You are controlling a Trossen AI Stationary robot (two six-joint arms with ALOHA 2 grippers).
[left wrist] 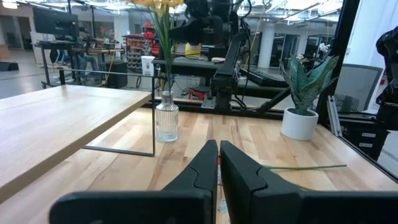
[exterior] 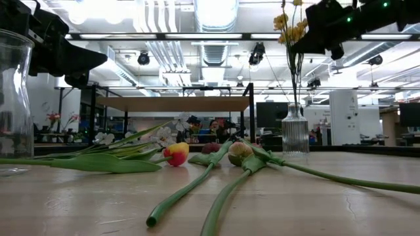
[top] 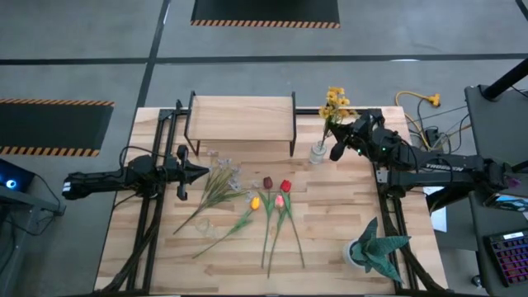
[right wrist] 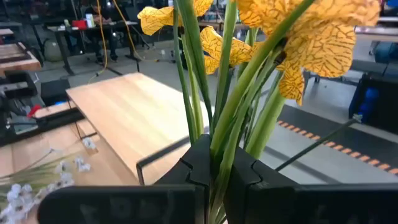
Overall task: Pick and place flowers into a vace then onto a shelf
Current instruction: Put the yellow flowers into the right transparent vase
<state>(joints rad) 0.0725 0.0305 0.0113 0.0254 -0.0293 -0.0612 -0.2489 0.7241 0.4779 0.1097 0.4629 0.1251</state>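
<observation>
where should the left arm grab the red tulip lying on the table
Take the red tulip by its stem just below the bloom, coming straight down from above. It lies flat with the stem running toward the table's near edge, so close across the stem. Neighbouring tulip stems lie close, so a narrow opening seems safer. The left pincer is shut now.

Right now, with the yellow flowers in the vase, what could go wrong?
1. The right hand is shut on the yellow bunch, whose stems are in the narrow glass vase; a sideways pull may tip it.
2. The vase stands near the shelf; it could bump its leg.
3. The tall bunch may make the vase top-heavy.
</observation>
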